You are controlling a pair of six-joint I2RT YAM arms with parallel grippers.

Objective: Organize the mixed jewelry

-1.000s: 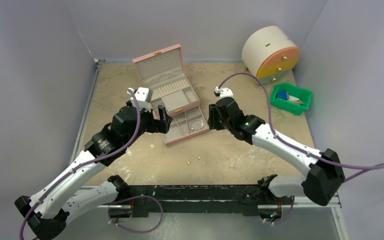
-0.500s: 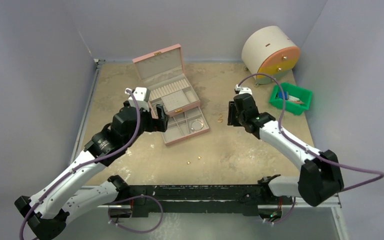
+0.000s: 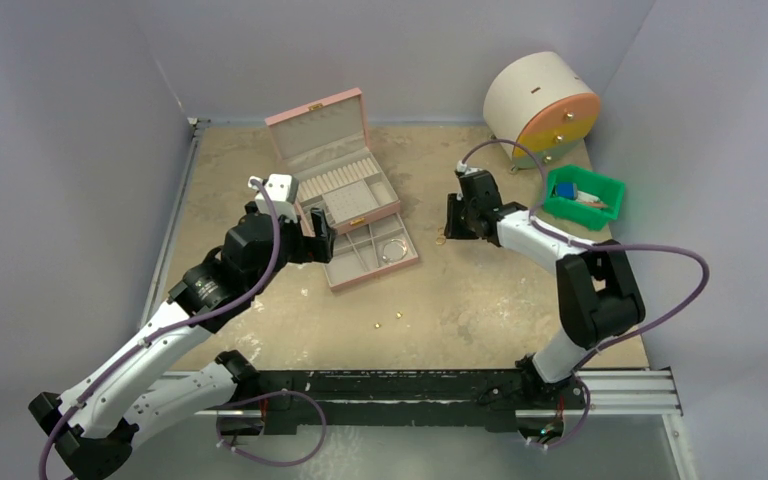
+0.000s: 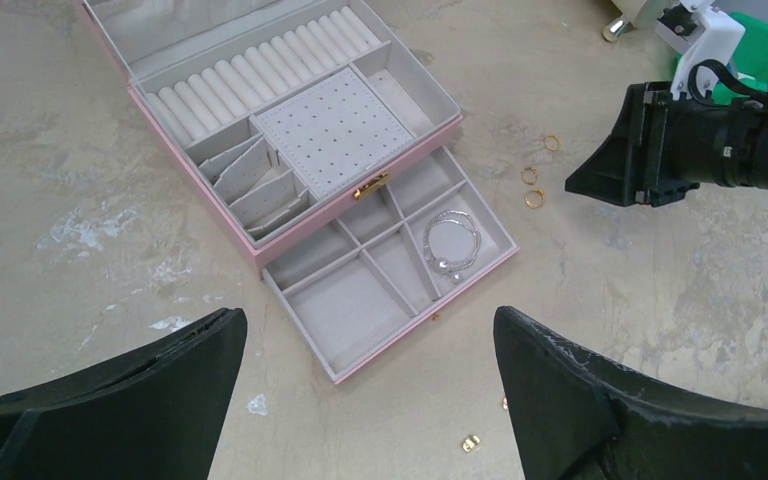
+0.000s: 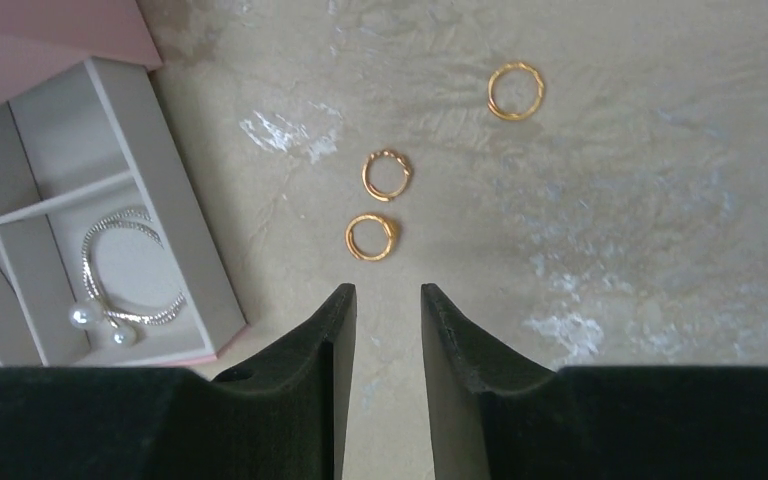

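Right fingers [image 5: 325,370] stand slightly apart, empty, beside three small gold rings [image 5: 387,175] right of the open pink jewellery box [image 3: 320,125]; left fingers [image 4: 160,370] spread wide, empty; silvery wire bracelet [image 4: 452,243] lies in its drawer.

Right tool [image 5: 387,293] moved down to above gold rings [image 5: 366,178].

My left arm [image 3: 150,345] and right arm [image 3: 532,233] show white links, black joints, purple cables [image 3: 277,232], matte black wedge fingers [image 5: 305,390].
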